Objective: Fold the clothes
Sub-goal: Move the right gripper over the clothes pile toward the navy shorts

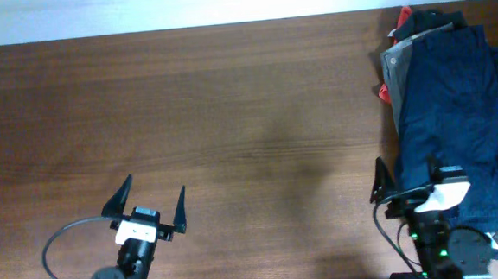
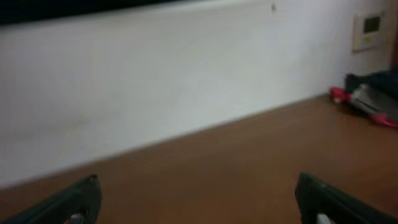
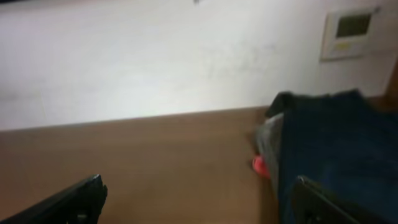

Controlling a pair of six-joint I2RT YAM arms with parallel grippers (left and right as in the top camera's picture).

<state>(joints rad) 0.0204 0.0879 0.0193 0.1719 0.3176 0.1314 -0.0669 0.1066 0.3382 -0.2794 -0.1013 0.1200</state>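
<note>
Navy shorts [image 1: 454, 101] lie at the right edge of the table [image 1: 230, 115], long axis running away from the robot. Right gripper [image 1: 433, 178], spread wide, apparently overhangs their near end; left gripper [image 1: 155, 195], also spread, sits well apart.

Navy shorts [image 1: 450, 101] partly past right edge

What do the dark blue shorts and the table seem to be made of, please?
Shorts: probably woven cotton, matte, judging by the soft creases and lack of sheen. Table: wood or a wood-look laminate, brown with a satin finish, showing long grain streaks.
</note>
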